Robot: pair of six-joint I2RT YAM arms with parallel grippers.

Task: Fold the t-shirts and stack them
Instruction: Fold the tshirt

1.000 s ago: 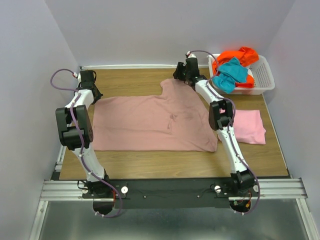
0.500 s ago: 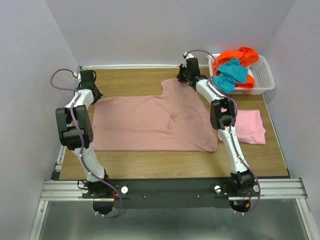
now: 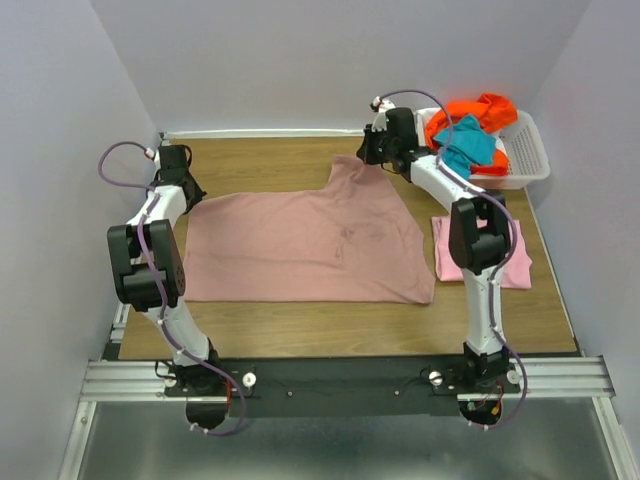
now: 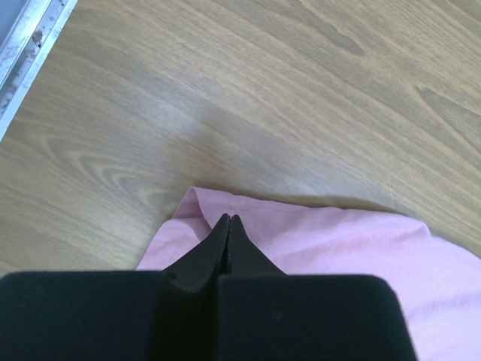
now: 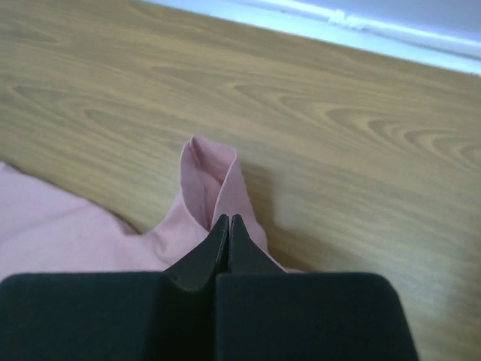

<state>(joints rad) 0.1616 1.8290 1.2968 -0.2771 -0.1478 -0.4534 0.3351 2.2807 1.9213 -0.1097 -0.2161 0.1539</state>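
Note:
A large rose-mauve t-shirt point(image 3: 300, 250) lies spread flat across the middle of the table. My left gripper point(image 3: 191, 194) is at its far left corner, shut, its tips pinching the pink hem point(image 4: 248, 226). At the far right, my right gripper point(image 3: 369, 156) is shut on the sleeve point(image 5: 210, 169), which bunches up into a fold in front of the tips. A lighter pink t-shirt point(image 3: 523, 262) lies folded at the right, partly hidden under my right arm. Orange point(image 3: 480, 108) and teal point(image 3: 466, 146) t-shirts are heaped in the basket.
The white slotted basket point(image 3: 535, 162) stands at the far right corner by the wall. Bare wood shows along the far edge point(image 5: 338, 135) and the near edge point(image 3: 330, 325). A metal rail point(image 4: 26, 53) borders the table's left side.
My right gripper closed on the sleeve and rose, lifting the sleeve with it. The right forearm now crosses the folded pink shirt. The left gripper stayed shut.

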